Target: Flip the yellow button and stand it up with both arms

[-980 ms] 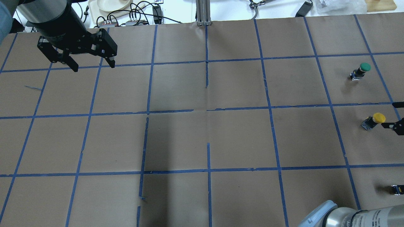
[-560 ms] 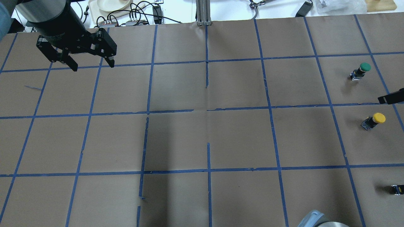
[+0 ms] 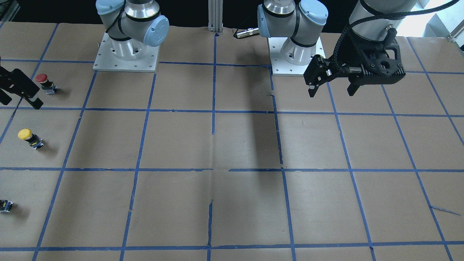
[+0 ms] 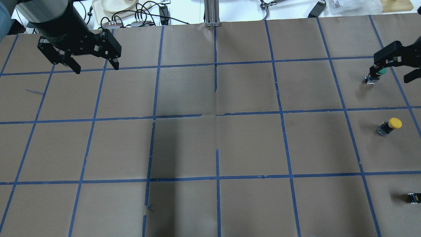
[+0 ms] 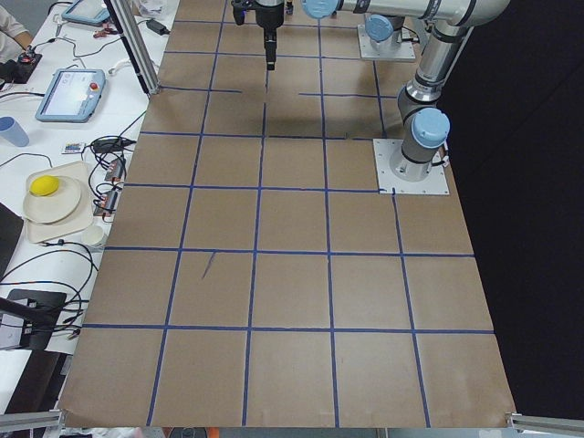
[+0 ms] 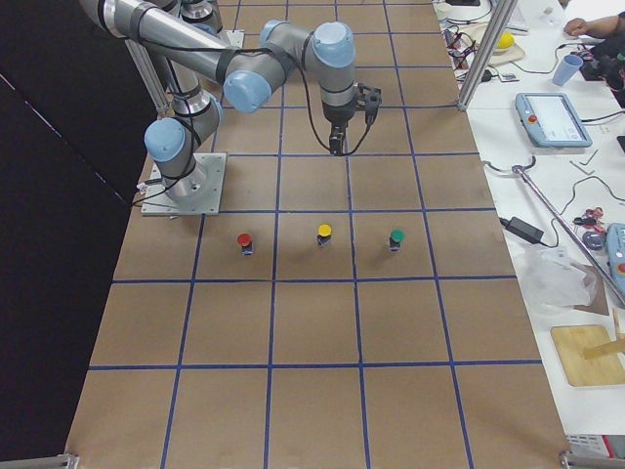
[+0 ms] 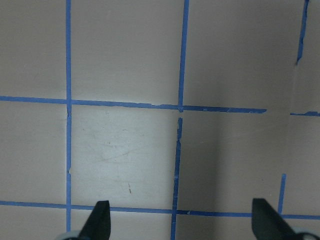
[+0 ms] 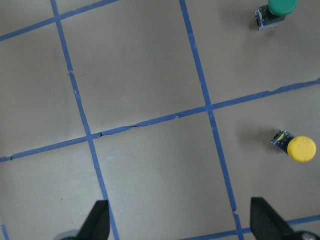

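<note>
Silver-grey tubular right arm (image 3: pixel 139 12) and left arm (image 3: pixel 373 14), with round light-blue joint caps (image 3: pixel 156 30). Each rises from a square white base plate (image 3: pixel 105 64) edged with small screws. A braided black cable (image 3: pixel 340 41) runs beside the left arm's black jaws.

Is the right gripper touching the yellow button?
Apart. In the overhead view the right gripper hangs open near the green button, and bare paper lies between it and the yellow button. The right wrist view shows the same gap.

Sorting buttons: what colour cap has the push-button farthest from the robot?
Green: the small green-capped push-button shows clearest in the exterior right view.
</note>
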Robot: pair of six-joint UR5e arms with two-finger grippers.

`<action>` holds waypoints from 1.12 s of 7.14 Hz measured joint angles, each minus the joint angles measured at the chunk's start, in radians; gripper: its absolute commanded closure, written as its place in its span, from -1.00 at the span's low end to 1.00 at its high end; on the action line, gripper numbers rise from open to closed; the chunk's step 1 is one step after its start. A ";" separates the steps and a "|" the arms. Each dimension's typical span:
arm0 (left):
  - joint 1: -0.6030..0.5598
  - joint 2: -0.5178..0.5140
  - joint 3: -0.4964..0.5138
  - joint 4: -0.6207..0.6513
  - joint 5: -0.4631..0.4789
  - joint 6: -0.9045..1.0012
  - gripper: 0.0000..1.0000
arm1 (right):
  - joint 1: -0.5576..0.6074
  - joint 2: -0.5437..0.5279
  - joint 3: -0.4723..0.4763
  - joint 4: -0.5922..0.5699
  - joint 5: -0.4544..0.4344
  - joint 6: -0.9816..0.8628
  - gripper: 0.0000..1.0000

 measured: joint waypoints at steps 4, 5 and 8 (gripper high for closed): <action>0.003 -0.002 0.008 0.000 0.000 0.002 -1.00 | 0.354 -0.004 -0.116 0.189 -0.092 0.409 -1.00; 0.004 -0.002 0.009 0.001 0.000 0.002 -1.00 | 0.391 -0.010 -0.127 0.220 -0.096 0.432 -1.00; 0.005 0.002 0.009 -0.001 0.001 0.001 -1.00 | 0.417 -0.030 -0.137 0.275 -0.124 0.413 -1.00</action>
